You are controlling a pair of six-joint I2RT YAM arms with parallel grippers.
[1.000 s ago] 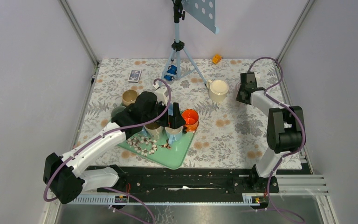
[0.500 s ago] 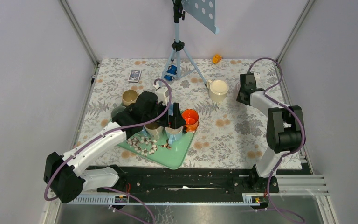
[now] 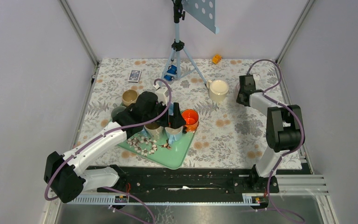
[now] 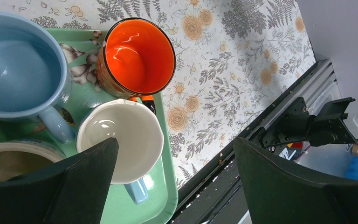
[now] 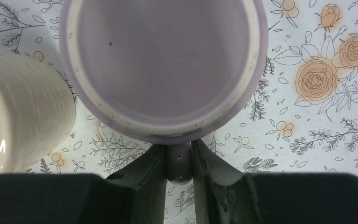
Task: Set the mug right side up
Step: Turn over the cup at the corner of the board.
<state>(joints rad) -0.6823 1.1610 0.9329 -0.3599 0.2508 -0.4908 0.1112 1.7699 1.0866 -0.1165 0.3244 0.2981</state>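
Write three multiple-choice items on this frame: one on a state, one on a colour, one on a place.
1. The right gripper is: A open above the lilac mug; B shut on the lilac mug's handle; C shut on nothing.
2. The tray is: A red; B black; C green.
3. The cream mug stands: A on the tray; B stacked on the lilac mug; C on the tablecloth beside the lilac mug.

Key: 1 B, the right wrist view shows its fingers pressed against the handle on both sides. 2 C, the top view shows it pale green. 3 C, the right wrist view shows it on the floral cloth next to that mug.
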